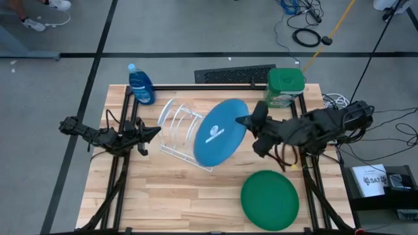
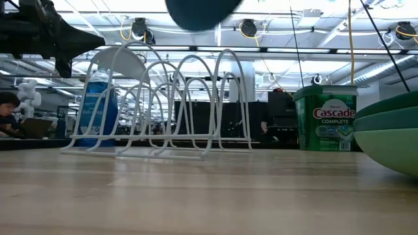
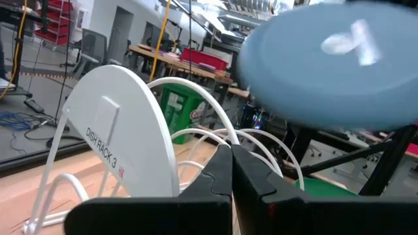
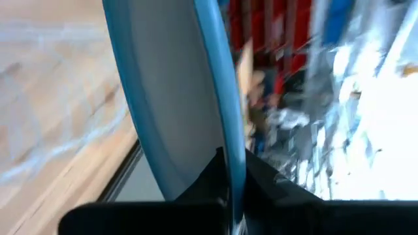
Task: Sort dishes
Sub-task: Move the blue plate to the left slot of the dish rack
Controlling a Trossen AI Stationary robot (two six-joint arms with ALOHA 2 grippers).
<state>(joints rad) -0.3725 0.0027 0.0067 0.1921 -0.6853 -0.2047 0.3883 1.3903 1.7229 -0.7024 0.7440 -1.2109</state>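
A blue plate [image 1: 219, 132] hangs in the air over the right end of the white wire rack [image 1: 179, 127], held by my right gripper [image 1: 243, 121]. It also shows in the left wrist view [image 3: 330, 68] and the low view [image 2: 202, 13]. A stack of green plates [image 1: 270, 199] lies on the table at the near right; its top one is dark green. My left gripper [image 1: 153, 132] is shut and empty, just left of the rack. My right gripper pinches the blue plate's rim [image 4: 230, 171] between its two fingers, at the plate's right edge. The fingers come level from the table's right. The plate is lifted clear above the rack, tilted, its white-marked face turned up.
A blue dish-soap bottle [image 1: 141, 83] stands at the far left, a green Cascade tub [image 1: 285, 87] at the far right. A dark textured object lies beyond the far edge. Bare wood lies at the table's near left.
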